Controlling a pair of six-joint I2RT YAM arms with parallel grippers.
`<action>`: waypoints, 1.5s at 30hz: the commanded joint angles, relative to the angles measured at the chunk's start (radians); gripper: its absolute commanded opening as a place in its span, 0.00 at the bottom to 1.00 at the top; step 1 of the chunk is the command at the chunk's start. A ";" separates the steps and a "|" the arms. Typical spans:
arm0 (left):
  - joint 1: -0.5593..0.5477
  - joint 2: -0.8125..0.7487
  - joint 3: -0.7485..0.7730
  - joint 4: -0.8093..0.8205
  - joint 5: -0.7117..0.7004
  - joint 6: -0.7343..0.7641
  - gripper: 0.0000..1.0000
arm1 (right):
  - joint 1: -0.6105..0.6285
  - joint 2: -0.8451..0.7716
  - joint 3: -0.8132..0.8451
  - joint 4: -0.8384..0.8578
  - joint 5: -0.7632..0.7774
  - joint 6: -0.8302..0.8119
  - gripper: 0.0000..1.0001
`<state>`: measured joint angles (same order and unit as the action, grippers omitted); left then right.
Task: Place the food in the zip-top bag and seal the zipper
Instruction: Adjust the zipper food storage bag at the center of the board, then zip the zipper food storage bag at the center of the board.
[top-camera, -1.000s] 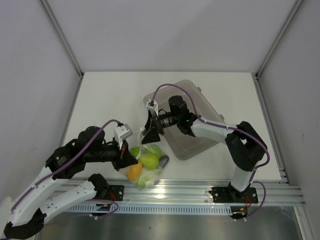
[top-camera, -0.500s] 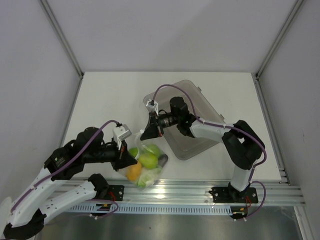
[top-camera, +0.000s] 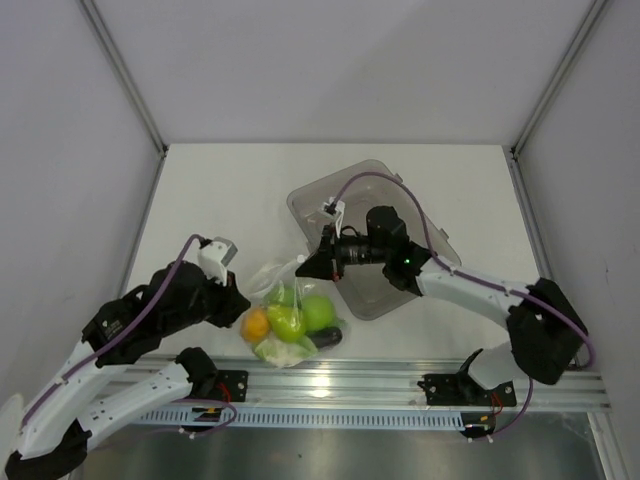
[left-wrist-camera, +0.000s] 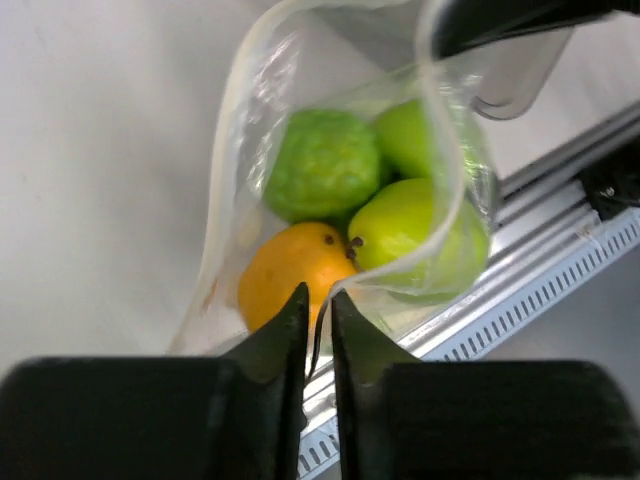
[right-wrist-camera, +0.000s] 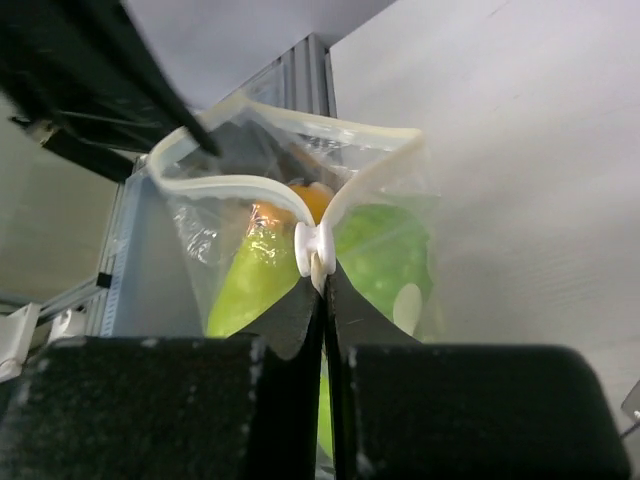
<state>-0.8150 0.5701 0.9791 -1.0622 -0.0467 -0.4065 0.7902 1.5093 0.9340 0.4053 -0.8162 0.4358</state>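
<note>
Okay, we've got the right gripper (right-wrist-camera: 321, 285) clamped on the zipper slider (right-wrist-camera: 314, 250) of the bag (top-camera: 275, 283), mouth open. Left gripper (left-wrist-camera: 318, 300) jaws slightly apart at its rim; food (top-camera: 318, 312) inside, bag hanging above the table (top-camera: 200, 220).

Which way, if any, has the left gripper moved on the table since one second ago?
Yes. The left gripper has drawn back to the left, away from the grey bin, which has kept its place in the top view.
</note>
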 joint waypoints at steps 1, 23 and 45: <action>-0.001 0.028 0.029 -0.038 -0.180 -0.093 0.19 | 0.033 -0.186 -0.047 -0.068 0.219 -0.049 0.00; -0.004 0.128 0.270 0.224 0.364 -0.114 0.45 | 0.389 -0.314 -0.047 -0.349 0.773 -0.181 0.00; -0.010 0.223 0.036 0.574 0.510 0.359 0.47 | 0.262 -0.403 -0.044 -0.398 0.374 -0.169 0.00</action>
<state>-0.8181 0.7689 1.0187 -0.5564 0.4728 -0.1181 1.0561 1.1431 0.8444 0.0006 -0.4011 0.2752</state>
